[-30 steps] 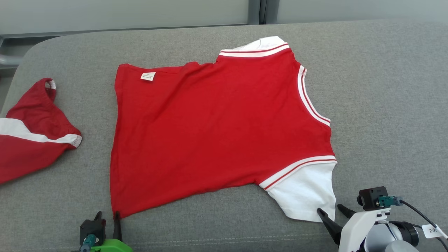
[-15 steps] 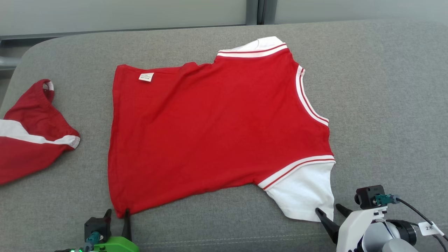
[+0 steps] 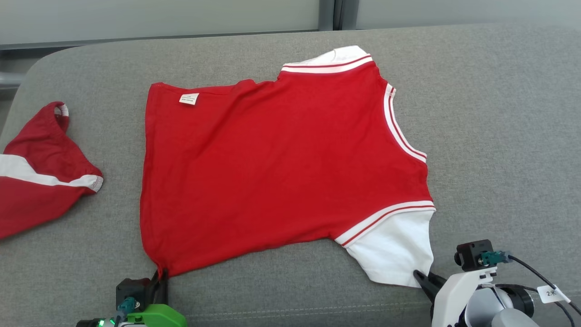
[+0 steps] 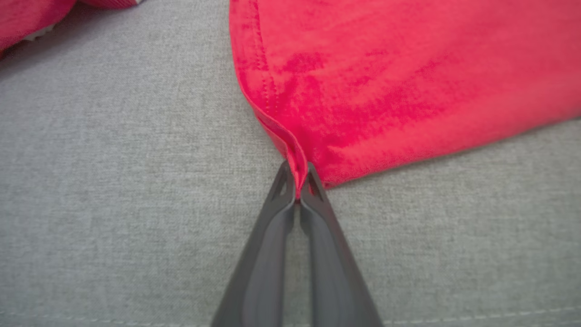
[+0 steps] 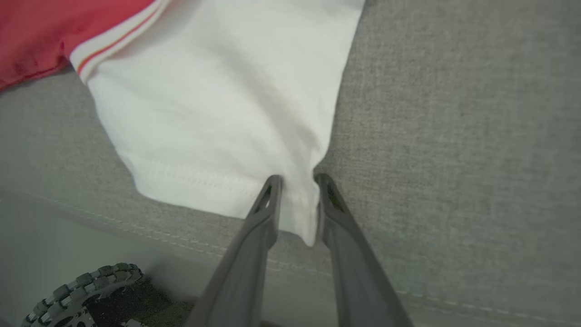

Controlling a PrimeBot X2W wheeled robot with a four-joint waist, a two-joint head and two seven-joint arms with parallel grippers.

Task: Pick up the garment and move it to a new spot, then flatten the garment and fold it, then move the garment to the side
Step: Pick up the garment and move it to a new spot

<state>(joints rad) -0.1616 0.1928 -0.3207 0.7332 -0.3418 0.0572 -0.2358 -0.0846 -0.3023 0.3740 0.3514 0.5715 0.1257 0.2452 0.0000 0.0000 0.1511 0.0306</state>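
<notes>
Inspecting from the near edge, we find the left gripper (image 4: 297,181) clamped tight on the near hem corner of the garment (image 3: 272,168), with red cloth pinched between its tips. The right gripper (image 5: 297,181) stands part open, fingers astride the corner of the white sleeve (image 5: 218,113); whether they press it we cannot tell. Beyond both, the garment lies spread flat on the grey cushion (image 3: 499,113), neckline to the right. A second red garment (image 3: 41,181) lies well apart, leftward.

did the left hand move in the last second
Yes: the left hand slid right, to the near corner of the red white-sleeved shirt, and shut on it.
</notes>
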